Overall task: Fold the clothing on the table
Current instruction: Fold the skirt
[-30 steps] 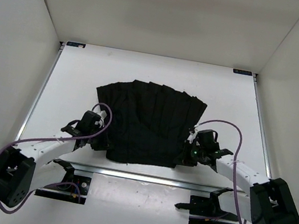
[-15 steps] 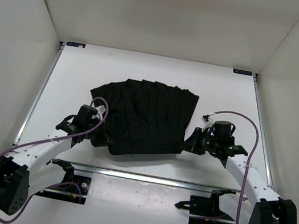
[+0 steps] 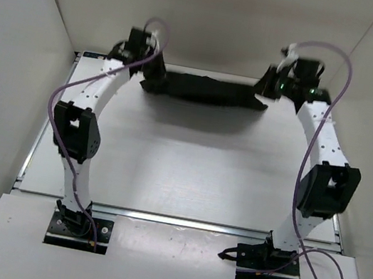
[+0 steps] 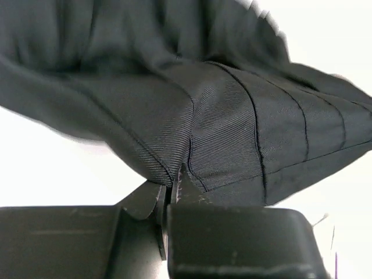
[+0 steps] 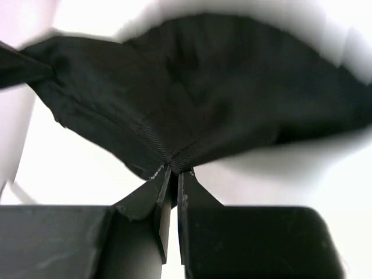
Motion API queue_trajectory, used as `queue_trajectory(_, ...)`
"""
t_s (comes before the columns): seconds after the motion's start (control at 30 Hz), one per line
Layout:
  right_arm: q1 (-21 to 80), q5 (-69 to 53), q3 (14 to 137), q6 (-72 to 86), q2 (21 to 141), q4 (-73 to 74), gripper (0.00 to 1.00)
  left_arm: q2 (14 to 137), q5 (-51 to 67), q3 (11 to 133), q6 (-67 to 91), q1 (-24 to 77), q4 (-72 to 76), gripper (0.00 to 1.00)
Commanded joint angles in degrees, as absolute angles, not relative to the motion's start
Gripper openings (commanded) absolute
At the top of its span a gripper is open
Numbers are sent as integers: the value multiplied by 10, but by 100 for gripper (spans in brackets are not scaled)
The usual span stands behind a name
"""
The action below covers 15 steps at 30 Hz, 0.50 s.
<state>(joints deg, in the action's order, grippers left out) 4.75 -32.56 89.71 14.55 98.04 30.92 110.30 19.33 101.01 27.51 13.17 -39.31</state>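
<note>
The black clothing [image 3: 203, 88] hangs stretched in a narrow band above the far part of the white table [image 3: 190, 162], held at both ends. My left gripper [image 3: 149, 74] is shut on its left end; in the left wrist view the jaws pinch a seamed edge of the clothing [image 4: 232, 133] at the left gripper [image 4: 172, 183]. My right gripper [image 3: 263, 92] is shut on the right end; the right wrist view shows the right gripper [image 5: 174, 171] pinching a bunched corner of the clothing [image 5: 197, 99]. A shadow lies on the table under the cloth.
Both arms reach far out, raised over the table's sides. White walls [image 3: 19, 23] close in the left, right and back. A silver rail [image 3: 179, 221] runs along the near edge, with the arm bases [image 3: 80, 229] on its near side.
Both grippers have lifted the clothing from the near middle of the table and carried it up and toward the far edge. The cloth now hangs taut between them instead of lying spread.
</note>
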Motion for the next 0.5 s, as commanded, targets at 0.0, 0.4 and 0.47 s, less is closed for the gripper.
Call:
queue_trajectory(0.0, 20, -283, 1145, 92, 994, 359, 0, 1097, 133, 1307, 230, 103, -477, 0)
queue_trajectory(0.4, -3, -266, 677, 52, 762, 347, 0, 860, 104, 759, 189, 112, -488, 0)
queue_trajectory(0.47, 35, -265, 599, 64, 728, 383, 0, 791, 107, 616, 209, 130, -479, 0)
